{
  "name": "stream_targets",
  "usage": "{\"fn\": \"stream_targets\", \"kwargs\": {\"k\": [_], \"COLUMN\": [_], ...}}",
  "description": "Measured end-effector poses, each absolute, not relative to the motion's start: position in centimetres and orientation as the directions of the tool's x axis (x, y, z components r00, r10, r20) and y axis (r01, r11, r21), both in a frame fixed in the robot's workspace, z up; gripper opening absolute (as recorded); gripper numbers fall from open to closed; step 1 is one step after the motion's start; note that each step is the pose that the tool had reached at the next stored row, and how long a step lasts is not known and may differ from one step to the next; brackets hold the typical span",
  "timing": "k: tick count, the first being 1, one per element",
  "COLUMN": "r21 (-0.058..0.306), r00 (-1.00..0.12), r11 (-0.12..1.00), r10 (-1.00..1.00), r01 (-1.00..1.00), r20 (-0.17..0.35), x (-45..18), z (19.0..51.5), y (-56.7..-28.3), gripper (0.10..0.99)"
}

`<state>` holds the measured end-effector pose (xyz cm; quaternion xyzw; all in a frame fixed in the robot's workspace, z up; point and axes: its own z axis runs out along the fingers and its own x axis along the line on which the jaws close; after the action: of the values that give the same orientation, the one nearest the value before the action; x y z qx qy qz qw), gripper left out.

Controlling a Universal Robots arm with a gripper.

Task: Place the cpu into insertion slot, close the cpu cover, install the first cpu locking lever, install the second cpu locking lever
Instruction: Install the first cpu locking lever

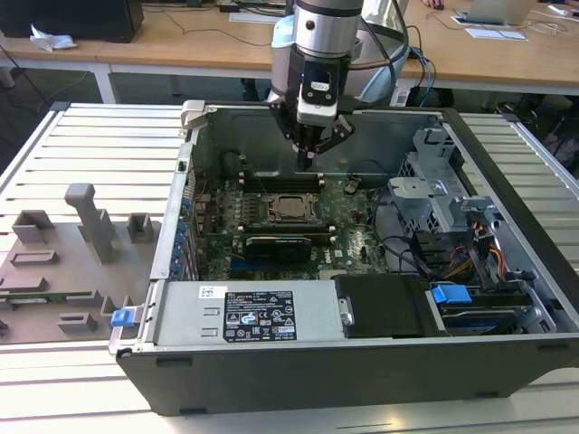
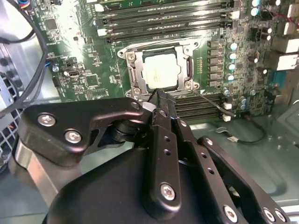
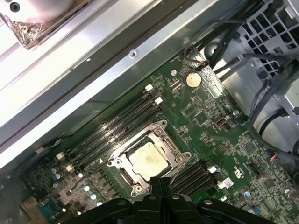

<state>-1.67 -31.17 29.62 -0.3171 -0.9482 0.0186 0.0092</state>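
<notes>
I count one cpu (image 2: 161,74) just beyond my one gripper (image 2: 158,95), one cpu cover (image 2: 132,74), one coin battery (image 3: 192,79), one open computer case (image 1: 362,366).

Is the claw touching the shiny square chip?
Apart. In the exterior view, the claw hangs clear of the cpu, with a plain gap between them.

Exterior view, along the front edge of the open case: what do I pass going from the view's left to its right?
grey fixture blocks → blue latch → labelled power supply → black shroud → blue clip
</notes>
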Motion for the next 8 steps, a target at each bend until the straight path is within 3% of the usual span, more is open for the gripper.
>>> {"fn": "stream_targets", "kwargs": {"k": [8], "r21": [-0.041], "r00": [-0.864], "r11": [0.863], "r10": [0.504], "r01": [0.504], "r20": [0.006], "x": [-1.67], "z": [29.62], "y": [-31.17], "gripper": [0.106]}}
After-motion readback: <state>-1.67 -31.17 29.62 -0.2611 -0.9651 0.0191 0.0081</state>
